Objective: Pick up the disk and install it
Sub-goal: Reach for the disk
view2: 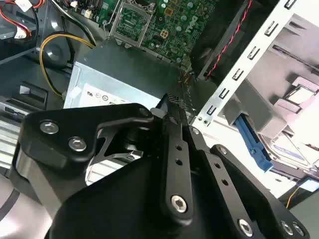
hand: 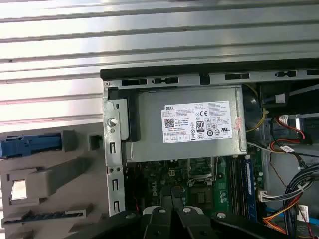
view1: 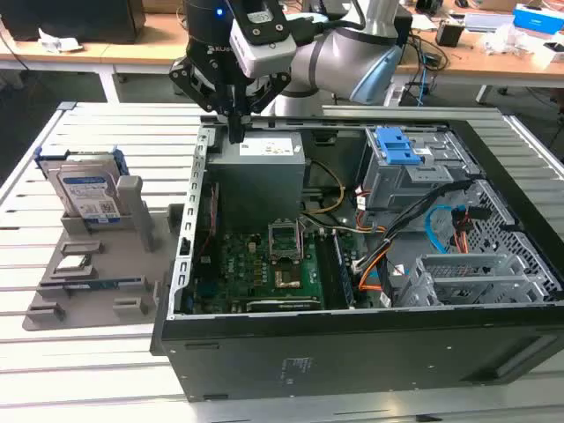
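Observation:
The disk (view1: pixel 86 189), a silver drive with a white-and-blue label in a blue carrier, stands tilted in a grey holder (view1: pixel 97 264) at the exterior view's left, outside the open computer case (view1: pixel 352 335). Both wrist views catch it: the blue carrier edge (hand: pixel 30 146) in the first, the disk (view2: pixel 286 149) beside the case wall in the second. My gripper (view1: pixel 236 132) hangs over the case's back left corner, above the grey power supply (view1: pixel 260 172), well to the right of the disk. Its fingers (view2: pixel 172 117) are shut together with nothing between them.
Inside the case lie the green motherboard (view1: pixel 264 264), cables and a grey drive cage with a blue latch (view1: pixel 401 145). The holder also carries a small silver chip (view1: pixel 75 262) and a memory stick (view1: pixel 97 284). Slatted metal table (view1: pixel 88 370) surrounds everything.

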Tool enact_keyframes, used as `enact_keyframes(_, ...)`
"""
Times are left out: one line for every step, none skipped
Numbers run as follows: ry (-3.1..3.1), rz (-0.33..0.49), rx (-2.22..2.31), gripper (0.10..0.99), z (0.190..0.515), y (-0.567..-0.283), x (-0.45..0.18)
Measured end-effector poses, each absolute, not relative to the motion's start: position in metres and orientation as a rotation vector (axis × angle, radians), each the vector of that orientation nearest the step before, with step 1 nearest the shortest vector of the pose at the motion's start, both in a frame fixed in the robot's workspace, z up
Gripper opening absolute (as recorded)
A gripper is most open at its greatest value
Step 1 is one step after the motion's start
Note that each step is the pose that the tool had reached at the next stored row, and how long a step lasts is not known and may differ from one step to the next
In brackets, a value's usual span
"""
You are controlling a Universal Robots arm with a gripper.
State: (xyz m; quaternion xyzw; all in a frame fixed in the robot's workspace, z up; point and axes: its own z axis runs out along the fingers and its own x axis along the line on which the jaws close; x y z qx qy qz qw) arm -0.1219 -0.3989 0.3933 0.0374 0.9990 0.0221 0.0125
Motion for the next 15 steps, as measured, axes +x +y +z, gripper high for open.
enact_keyframes(3.114,0.069,0.117,0.106,0.393,-0.399,-0.124)
enact_keyframes(3.114,0.069,0.117,0.106,0.393,-0.399,-0.13)
enact_keyframes(3.114,0.069,0.117,0.106,0.393,-0.399,-0.133)
enact_keyframes(3.114,0.069,0.117,0.106,0.393,-0.399,-0.135)
enact_keyframes(3.114,0.069,0.117,0.106,0.393,-0.399,-0.136)
enact_keyframes(3.114,0.069,0.117,0.106,0.393,-0.399,-0.137)
enact_keyframes(3.114,0.069,0.117,0.106,0.393,-0.399,-0.14)
enact_keyframes(3.114,0.069,0.117,0.106,0.393,-0.399,-0.141)
enact_keyframes(3.114,0.069,0.117,0.106,0.393,-0.399,-0.142)
enact_keyframes(3.114,0.069,0.117,0.106,0.393,-0.399,-0.143)
enact_keyframes(3.114,0.069,0.117,0.106,0.393,-0.399,-0.144)
enact_keyframes(3.114,0.069,0.117,0.106,0.393,-0.399,-0.145)
enact_keyframes(3.114,0.069,0.117,0.106,0.393,-0.399,-0.146)
enact_keyframes(3.114,0.069,0.117,0.106,0.393,-0.399,-0.148)
enact_keyframes(3.114,0.069,0.117,0.106,0.393,-0.399,-0.155)
